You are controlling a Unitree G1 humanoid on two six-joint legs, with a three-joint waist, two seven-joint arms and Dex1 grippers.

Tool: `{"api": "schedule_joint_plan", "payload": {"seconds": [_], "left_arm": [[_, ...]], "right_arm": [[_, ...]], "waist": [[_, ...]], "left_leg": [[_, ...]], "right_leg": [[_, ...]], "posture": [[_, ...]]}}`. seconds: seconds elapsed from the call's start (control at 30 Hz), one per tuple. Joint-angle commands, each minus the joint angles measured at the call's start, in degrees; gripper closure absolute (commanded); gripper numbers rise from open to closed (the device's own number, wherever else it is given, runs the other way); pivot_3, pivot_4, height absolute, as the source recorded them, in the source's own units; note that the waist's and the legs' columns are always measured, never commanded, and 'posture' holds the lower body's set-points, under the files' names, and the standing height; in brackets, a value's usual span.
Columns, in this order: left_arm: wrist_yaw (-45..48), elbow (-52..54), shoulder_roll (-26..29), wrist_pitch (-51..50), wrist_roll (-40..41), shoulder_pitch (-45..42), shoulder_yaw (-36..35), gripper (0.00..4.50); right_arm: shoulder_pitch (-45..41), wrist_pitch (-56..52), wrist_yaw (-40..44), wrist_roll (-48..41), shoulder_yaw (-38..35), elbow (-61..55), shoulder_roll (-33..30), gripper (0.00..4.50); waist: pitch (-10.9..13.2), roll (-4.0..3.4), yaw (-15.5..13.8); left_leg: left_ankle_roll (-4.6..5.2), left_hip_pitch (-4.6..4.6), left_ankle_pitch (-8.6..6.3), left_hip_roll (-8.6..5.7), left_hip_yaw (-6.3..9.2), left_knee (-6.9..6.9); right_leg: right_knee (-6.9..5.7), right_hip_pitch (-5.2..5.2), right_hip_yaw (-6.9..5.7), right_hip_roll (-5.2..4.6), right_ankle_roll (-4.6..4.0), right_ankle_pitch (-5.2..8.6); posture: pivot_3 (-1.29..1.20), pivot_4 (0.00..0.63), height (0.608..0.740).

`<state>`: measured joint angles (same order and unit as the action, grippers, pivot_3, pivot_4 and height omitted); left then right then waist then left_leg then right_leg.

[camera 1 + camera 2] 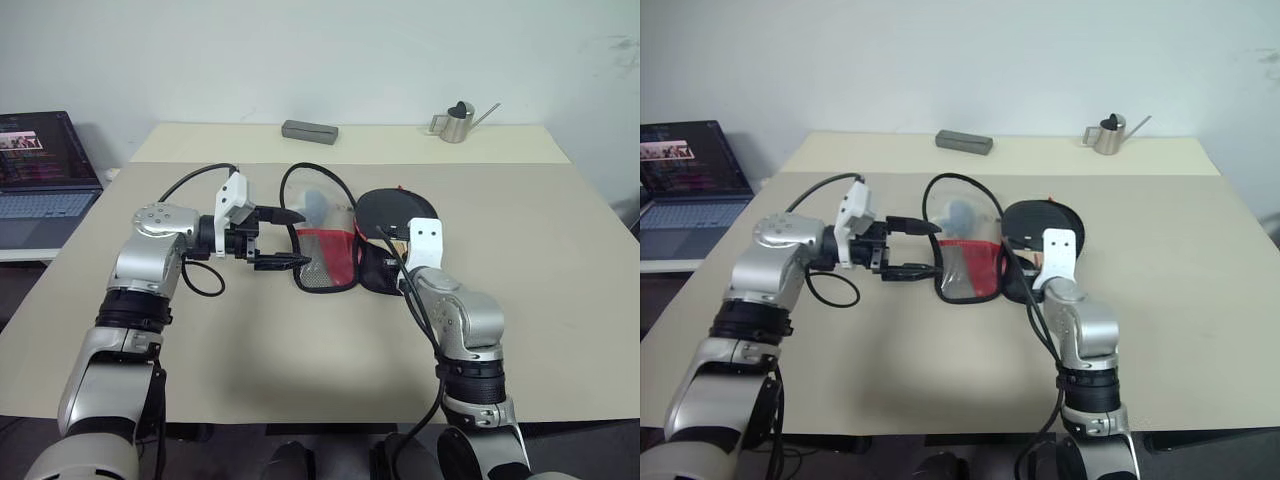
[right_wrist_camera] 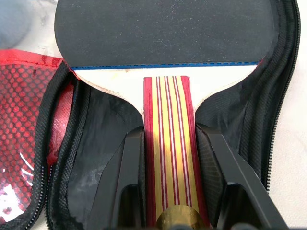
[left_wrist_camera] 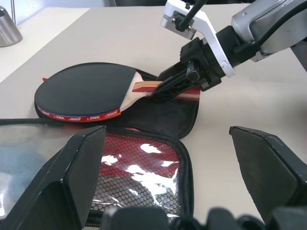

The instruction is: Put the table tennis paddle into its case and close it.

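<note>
The case [image 1: 325, 262] lies unzipped and spread flat in the middle of the table, its red mesh and clear plastic flap [image 3: 144, 163] on the left. On the black-lined right half [image 2: 96, 124] rests the table tennis paddle [image 1: 395, 212], black blade pointing away from me. My right gripper [image 2: 168, 134] is shut on the paddle's striped wooden handle [image 3: 144, 87]. My left gripper [image 1: 302, 238] stands open and empty, pointing right, its fingertips just over the left edge of the mesh flap.
A small grey box [image 1: 309, 130] and a metal watering can [image 1: 458, 122] stand at the table's far edge. A laptop [image 1: 40, 165] sits on a separate surface to the left. A black cable [image 1: 300, 175] arches above the case.
</note>
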<state>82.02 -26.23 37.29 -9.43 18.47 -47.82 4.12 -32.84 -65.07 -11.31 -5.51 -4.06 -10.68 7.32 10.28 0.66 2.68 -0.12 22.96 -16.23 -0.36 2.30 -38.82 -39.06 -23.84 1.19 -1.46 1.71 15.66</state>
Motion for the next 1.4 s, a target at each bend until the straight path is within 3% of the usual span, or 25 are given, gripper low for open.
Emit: {"api": "schedule_joint_plan", "payload": {"seconds": [0.03, 0.93, 1.1, 1.23, 1.4], "left_arm": [[0.3, 0.4, 0.0, 1.1, 0.0, -1.5, -1.0, 0.0], [0.3, 1.5, 0.4, 0.4, -0.1, -1.2, -1.3, 0.0], [0.1, 1.5, 0.2, 0.3, -0.1, -1.3, -1.3, 0.0], [-0.1, 1.9, 0.2, 0.2, 0.2, -1.0, -1.4, 0.0], [-0.8, 2.0, 0.0, -0.1, 0.5, -0.6, -1.9, 0.0]], "right_arm": [[-0.6, 2.2, 0.2, 0.7, 1.0, -2.0, -0.1, 3.39], [0.0, 10.1, 0.8, 3.6, 1.8, 6.4, -2.2, 3.39], [-0.3, 8.8, 1.3, 2.4, 1.3, 4.0, -1.1, 2.15], [-0.3, 6.2, 2.4, 1.5, 2.3, -0.1, -0.7, 0.88], [-1.5, 1.4, 5.4, -0.6, 1.8, -7.5, -1.8, 0.88]], "waist": [[0.0, 0.0, 0.0], [0.0, 0.0, 0.1], [0.0, 0.0, 0.1], [0.0, 0.0, 0.1], [0.0, 0.0, 0.1]], "left_leg": [[0.0, 0.0, 0.0, 0.0, 0.0, 0.0], [0.0, -0.01, 0.0, 0.0, 0.0, -0.01], [0.0, -0.01, 0.0, 0.0, 0.0, -0.01], [-0.01, -0.01, 0.0, 0.0, 0.0, -0.01], [0.0, -0.01, 0.0, 0.0, 0.01, -0.01]], "right_leg": [[0.0, 0.0, 0.0, 0.0, 0.0, 0.0], [-0.01, 0.01, 0.0, 0.0, 0.0, 0.0], [-0.01, 0.01, 0.0, 0.0, 0.0, 0.0], [-0.01, 0.01, 0.0, 0.0, 0.0, 0.0], [-0.01, 0.01, 0.0, 0.0, 0.0, 0.0]], "posture": [[0.0, 0.15, 0.74], [0.0, 0.15, 0.74], [0.0, 0.15, 0.74], [0.0, 0.15, 0.74], [0.0, 0.15, 0.74]]}}
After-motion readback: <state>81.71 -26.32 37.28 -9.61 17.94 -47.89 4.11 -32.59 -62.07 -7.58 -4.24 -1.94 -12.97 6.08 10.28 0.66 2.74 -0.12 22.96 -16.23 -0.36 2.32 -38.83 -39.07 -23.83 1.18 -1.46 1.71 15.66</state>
